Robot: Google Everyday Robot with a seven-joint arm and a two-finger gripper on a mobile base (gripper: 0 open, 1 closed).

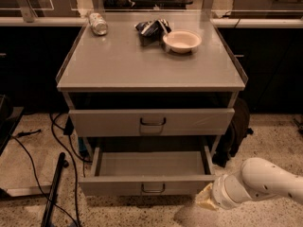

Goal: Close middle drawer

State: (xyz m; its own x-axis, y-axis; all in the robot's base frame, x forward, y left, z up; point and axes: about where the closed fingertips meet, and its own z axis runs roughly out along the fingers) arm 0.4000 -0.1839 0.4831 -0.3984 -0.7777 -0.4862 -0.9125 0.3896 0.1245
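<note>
The middle drawer (147,167) is pulled out, low in the grey metal cabinet. Its shallow tray shows a plain grey floor. Its low front panel (118,187) carries a small dark U-shaped handle (153,189) at the centre. My gripper (204,198) is the cream tip of the white arm (258,182) at the lower right. It sits just off the right front corner of that panel, close to it or touching it. The drawer above (151,122) has a taller front and stands slightly out.
On the cabinet top (118,65) stand a white bowl (182,41), a dark crumpled bag (150,28) and a can lying on its side (98,23). Black cables (64,145) and a dark pole (53,188) lie on the floor at left. A dark bag (234,136) leans at right.
</note>
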